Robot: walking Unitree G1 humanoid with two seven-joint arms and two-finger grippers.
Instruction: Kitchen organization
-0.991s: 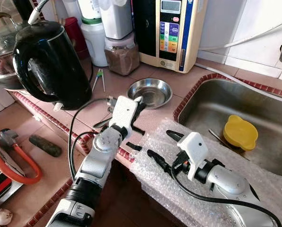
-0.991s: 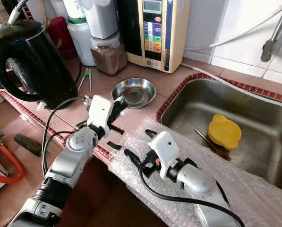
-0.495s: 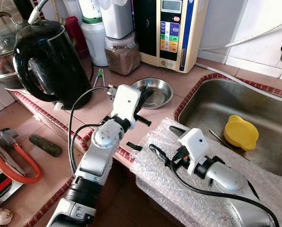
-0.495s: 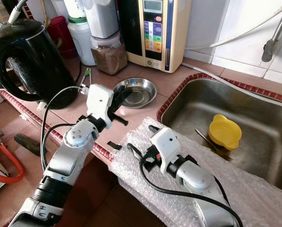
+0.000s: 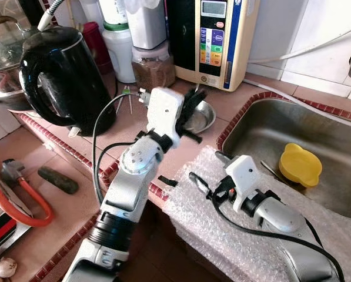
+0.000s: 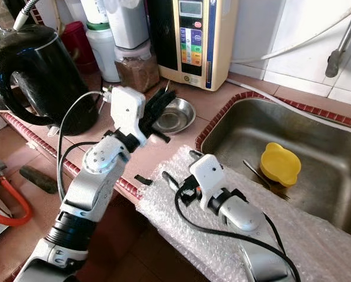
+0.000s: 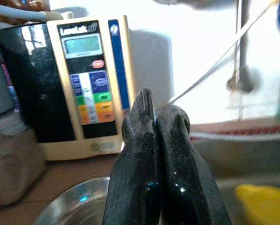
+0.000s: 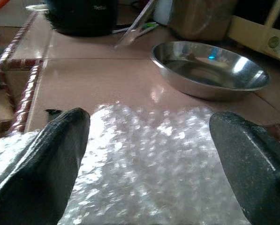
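Steel bowl [image 5: 200,116] unmoved; left gripper [image 5: 190,106], seemingly closed, has risen above it.

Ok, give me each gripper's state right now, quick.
Left gripper: shut, holding a thin metal utensil, raised above the steel bowl.
Right gripper: open, holding nothing, over the bubble wrap.

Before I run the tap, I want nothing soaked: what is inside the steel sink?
Inside the steel sink lie a yellow plastic bowl and a metal utensil partly under it. The clear bubble wrap sheet covers the near edge.
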